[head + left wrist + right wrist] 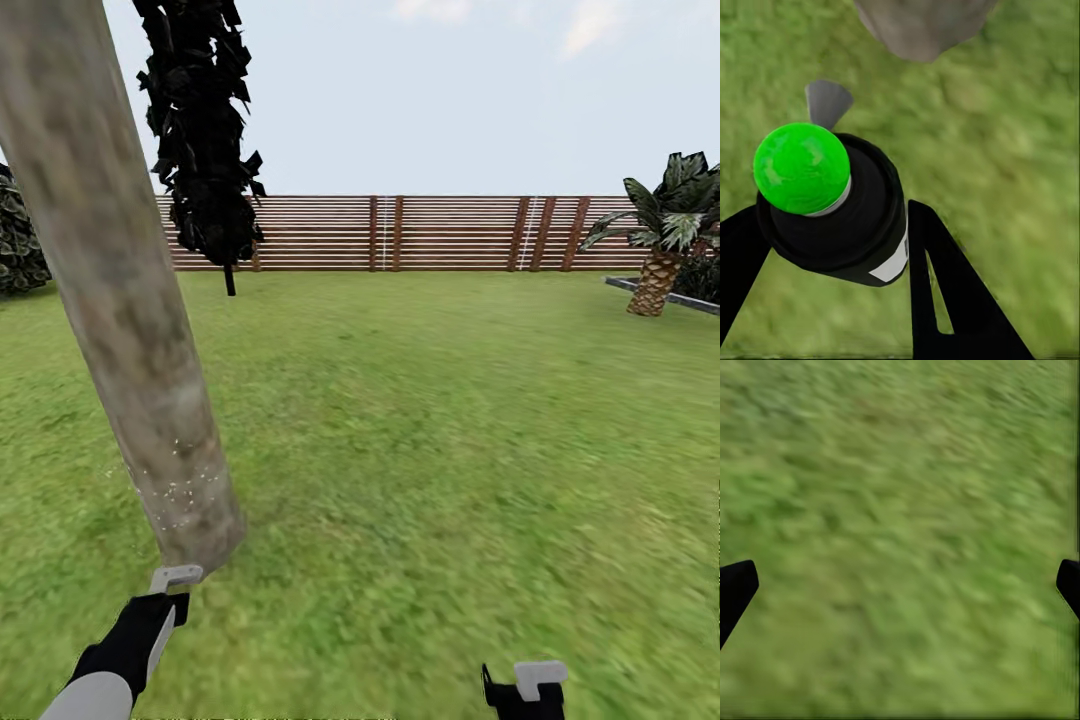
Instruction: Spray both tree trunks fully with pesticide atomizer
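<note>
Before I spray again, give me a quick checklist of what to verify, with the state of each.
1. Spray bottle held in left pincer: ok.
2. Bottle's tip showing green: ok.
3. Bottle aimed toward the trunk: ok, the trunk's base lies just ahead.
4. Trunk fully covered: not ok, white specks only near the base.
5. Right pincer open over grass: ok.
6. Second tree covered: cannot tell.

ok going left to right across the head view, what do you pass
bush → tree trunk → dark foliage → fence → palm
</note>
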Controlling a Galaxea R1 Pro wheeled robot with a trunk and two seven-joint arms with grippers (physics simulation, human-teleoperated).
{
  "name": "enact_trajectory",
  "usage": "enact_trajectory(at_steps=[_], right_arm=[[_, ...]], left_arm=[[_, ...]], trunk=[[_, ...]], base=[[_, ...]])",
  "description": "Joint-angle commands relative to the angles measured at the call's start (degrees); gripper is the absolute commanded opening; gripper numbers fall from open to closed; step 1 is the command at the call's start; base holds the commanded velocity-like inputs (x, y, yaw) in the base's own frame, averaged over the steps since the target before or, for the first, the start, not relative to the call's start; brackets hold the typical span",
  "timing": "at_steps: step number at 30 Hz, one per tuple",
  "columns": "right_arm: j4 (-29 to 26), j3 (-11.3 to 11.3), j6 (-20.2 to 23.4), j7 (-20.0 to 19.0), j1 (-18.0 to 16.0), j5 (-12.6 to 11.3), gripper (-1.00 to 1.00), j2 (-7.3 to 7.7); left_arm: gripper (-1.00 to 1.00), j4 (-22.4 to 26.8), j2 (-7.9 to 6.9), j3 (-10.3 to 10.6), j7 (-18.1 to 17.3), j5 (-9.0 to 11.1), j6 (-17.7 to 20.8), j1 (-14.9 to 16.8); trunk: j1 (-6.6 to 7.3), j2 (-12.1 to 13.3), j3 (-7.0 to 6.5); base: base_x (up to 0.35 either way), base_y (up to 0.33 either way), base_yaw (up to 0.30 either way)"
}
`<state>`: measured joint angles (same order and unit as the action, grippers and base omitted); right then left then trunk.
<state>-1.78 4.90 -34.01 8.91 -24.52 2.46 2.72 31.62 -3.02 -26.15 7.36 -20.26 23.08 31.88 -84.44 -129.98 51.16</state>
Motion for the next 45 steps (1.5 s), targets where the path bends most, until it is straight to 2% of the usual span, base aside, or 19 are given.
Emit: enact_trajectory(at_steps=[1, 6, 14, 31, 39, 45], right_arm=[[0.02, 0.46, 0.00, 0.58, -0.01, 0.27, 1.00, 0.00], [0.03, 0.46, 0.00, 0.58, 0.00, 0.27, 1.00, 0.00], [0.02, 0.46, 0.00, 0.58, 0.00, 0.27, 1.00, 0.00], [0.09, 0.46, 0.00, 0.58, -0.01, 0.27, 1.00, 0.01], [0.10, 0.46, 0.00, 0.58, -0.01, 0.27, 1.00, 0.00], [0.09, 0.46, -0.01, 0.58, 0.00, 0.27, 1.00, 0.00]], left_arm=[[-1.00, 0.05, 0.13, -0.17, 0.47, -0.06, 0.28, 0.03], [-1.00, 0.02, 0.61, -0.38, 0.89, 0.09, 0.21, 0.00], [-1.00, 0.34, 0.60, -0.48, 0.90, 0.13, 0.21, -0.02], [-1.00, 0.02, 0.87, -0.56, 0.90, 0.17, 0.29, -0.06], [-1.00, 0.18, 0.82, -0.58, 0.90, 0.17, 0.29, -0.06], [-1.00, 0.20, 0.82, -0.61, 0.90, 0.15, 0.29, -0.06]], trunk=[[0.02, -0.02, 0.05], [0.02, -0.02, 0.05], [0.02, -0.02, 0.05], [0.02, -0.02, 0.05], [0.02, -0.02, 0.05], [0.02, -0.02, 0.05]], base=[[-0.017, -0.253, 0.170], [-0.005, -0.098, 0.244], [0.067, -0.104, 0.256], [0.131, -0.245, 0.009], [0.099, -0.262, 0.210], [0.141, -0.262, 0.031]])
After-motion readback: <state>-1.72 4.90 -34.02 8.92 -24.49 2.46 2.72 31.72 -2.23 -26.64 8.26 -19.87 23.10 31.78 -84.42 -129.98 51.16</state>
